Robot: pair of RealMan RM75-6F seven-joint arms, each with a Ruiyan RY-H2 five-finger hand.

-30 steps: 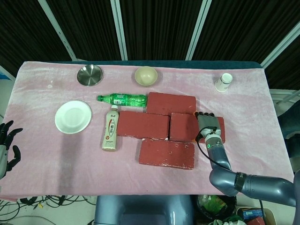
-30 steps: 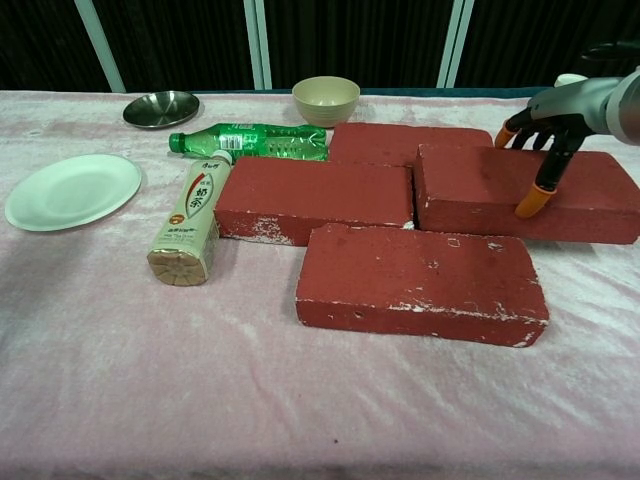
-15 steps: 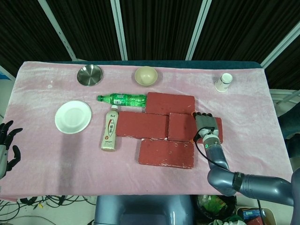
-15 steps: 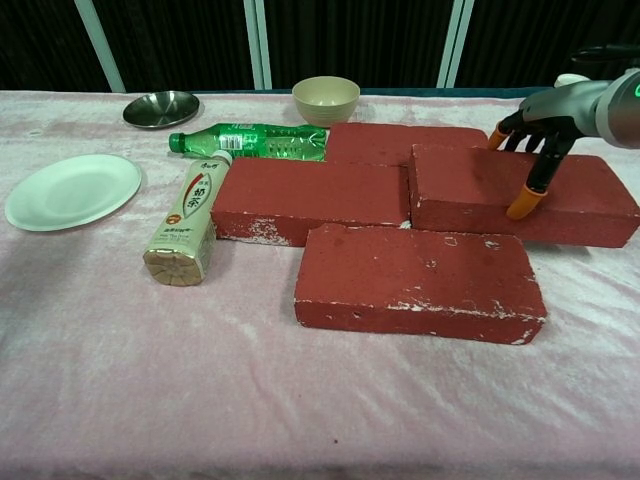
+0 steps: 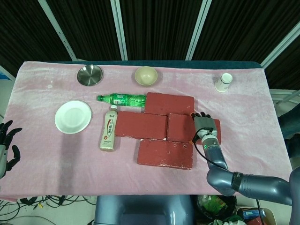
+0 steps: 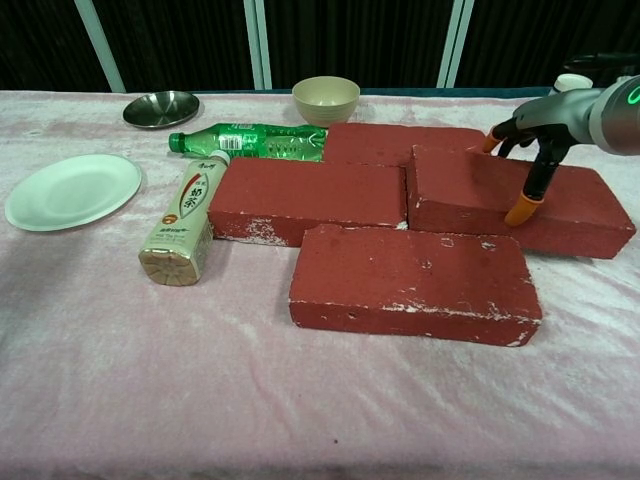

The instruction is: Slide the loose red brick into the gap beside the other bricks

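Several red bricks lie together mid-table. My right hand [image 5: 205,125] grips the right-hand brick [image 5: 185,127] between thumb in front and fingers behind, seen in the chest view as hand [image 6: 527,135] on brick [image 6: 480,195]. That brick's left end touches the middle-left brick [image 6: 310,192], with only a thin seam between them. A back brick [image 6: 400,142] lies behind them and a front brick [image 6: 415,282] lies before them. My left hand [image 5: 7,143] hangs off the table's left edge, fingers spread, holding nothing.
A green bottle [image 6: 250,140] lies against the bricks' back left, and a milk-tea bottle [image 6: 182,222] lies left of them. Further off are a white plate [image 6: 72,188], steel dish [image 5: 90,75], beige bowl [image 5: 146,75] and paper cup [image 5: 224,82].
My right hand has pushed the right-hand brick leftward. The whole cluster of bricks and the milk-tea bottle have shifted slightly left. The left hand has stayed still.
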